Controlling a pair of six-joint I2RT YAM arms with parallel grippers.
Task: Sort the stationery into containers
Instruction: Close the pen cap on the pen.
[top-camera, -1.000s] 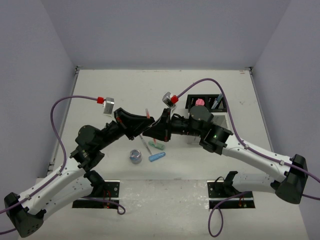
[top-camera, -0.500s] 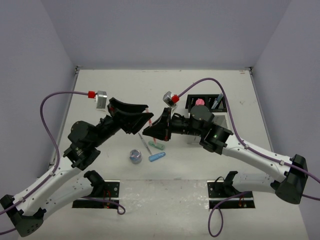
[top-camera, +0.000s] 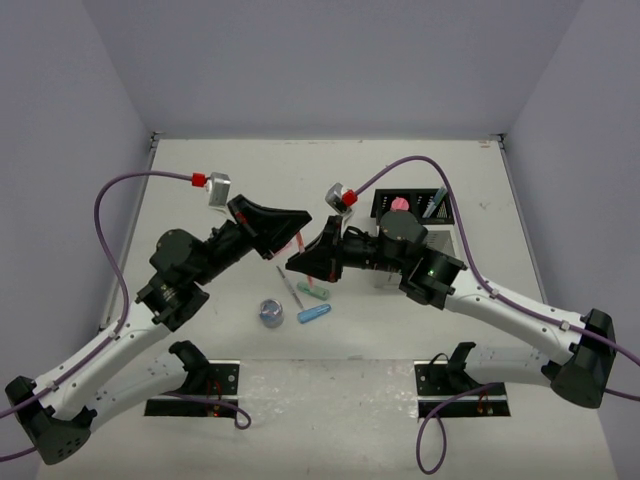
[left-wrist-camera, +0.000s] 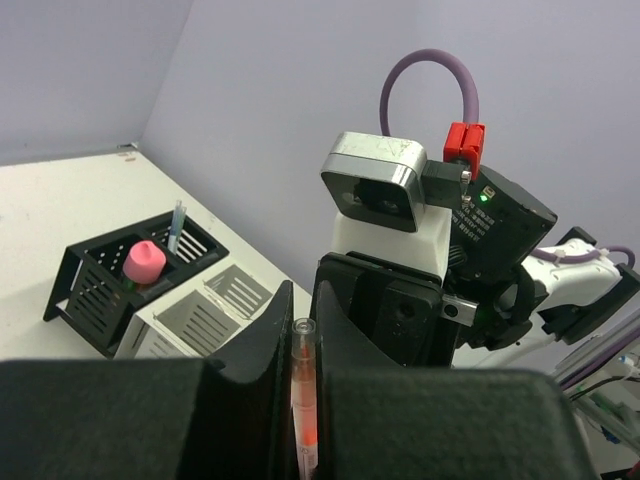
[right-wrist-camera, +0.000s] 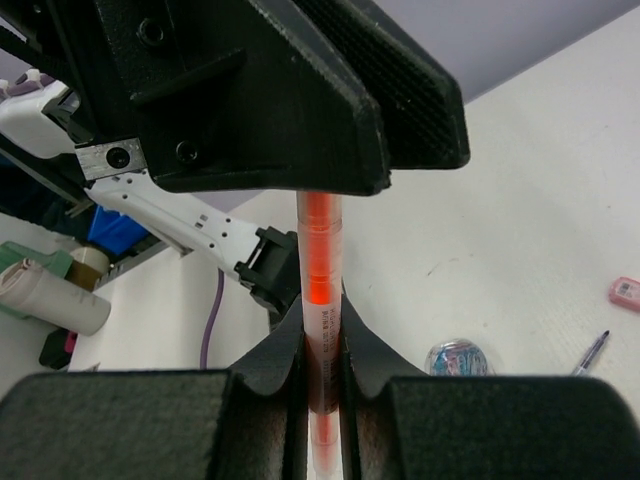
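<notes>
Right wrist view: the right gripper (right-wrist-camera: 322, 345) is pinched tight on a red pen (right-wrist-camera: 320, 250), fingers snug on both sides of the barrel. The pen runs straight up into the left gripper facing it. (mo)

Yep, and from the left wrist the left gripper (left-wrist-camera: 303, 350) looks clamped on that same pen too, with its clear end poking out between the fingers. So both have it, up in the air off the counter (top-camera: 200, 180). (kit)

Where's that versus the boxes? (mo)

Top view puts the pen mid-counter, left of both. The black box (top-camera: 415, 212) sits back right, with a pink piece (top-camera: 399, 204) in one compartment and a bluish pen (top-camera: 437, 203) leaning in the other. The white box (left-wrist-camera: 190, 320) is right up against its near side, mostly hidden under the right arm from above. (kit)

And the loose stuff? (mo)

On the counter just below the grippers: a thin pen (top-camera: 289, 288), a mint capsule (top-camera: 316, 294) beside it, a blue capsule (top-camera: 314, 314) a bit nearer, and the blue-grey roll (top-camera: 271, 312) to their left. (kit)
</notes>
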